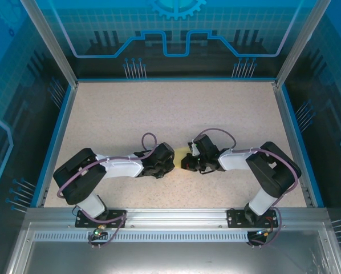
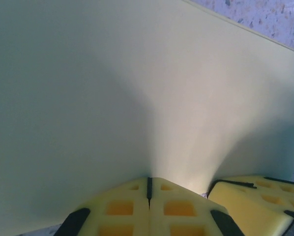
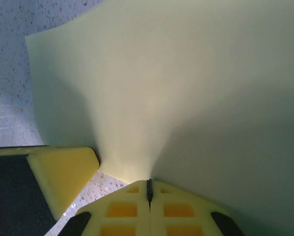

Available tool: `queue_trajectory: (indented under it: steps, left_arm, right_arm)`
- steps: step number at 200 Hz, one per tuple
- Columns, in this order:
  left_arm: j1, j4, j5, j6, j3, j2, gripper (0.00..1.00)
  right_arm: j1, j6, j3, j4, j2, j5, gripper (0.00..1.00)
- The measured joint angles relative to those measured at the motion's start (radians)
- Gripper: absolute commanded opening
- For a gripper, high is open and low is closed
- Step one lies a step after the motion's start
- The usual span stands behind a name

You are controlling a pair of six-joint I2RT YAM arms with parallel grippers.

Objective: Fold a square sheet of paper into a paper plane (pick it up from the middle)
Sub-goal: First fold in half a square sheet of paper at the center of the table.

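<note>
The square sheet of paper [image 2: 137,88], spread ahead of both tips, is pinched near its middle by the clenched left gripper [image 2: 149,191] and right gripper [image 3: 149,189], presumably for lifting.

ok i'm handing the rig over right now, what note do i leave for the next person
Left gripper: shut, pinching the square sheet of paper.
Right gripper: shut, pinching the same sheet, close beside the left one.
Sheet: near the middle of the table, between the two grippers, lying smooth at the pinches.
Done: both grips taken; the sheet is doubled over.
To do: the rest of the folding.
</note>
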Motion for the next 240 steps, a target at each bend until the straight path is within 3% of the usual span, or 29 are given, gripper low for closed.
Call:
queue_trajectory:
  steps: [78, 126, 179, 240]
  left_arm:
    - [0.000, 0.000, 0.000, 0.000, 0.000, 0.000, 0.00]
    - [0.000, 0.005, 0.000, 0.017, -0.002, -0.005, 0.00]
    - [0.010, 0.106, 0.010, 0.092, -0.056, -0.034, 0.00]
    - [0.011, 0.267, 0.010, 0.052, -0.056, 0.027, 0.00]
  right_arm:
    - [-0.021, 0.019, -0.022, 0.100, -0.031, -0.029, 0.00]
    - [-0.024, 0.020, -0.009, 0.087, 0.033, -0.014, 0.00]
    - [-0.026, 0.023, -0.004, 0.085, 0.038, -0.014, 0.00]
    - [-0.026, 0.024, -0.004, 0.087, 0.041, -0.017, 0.00]
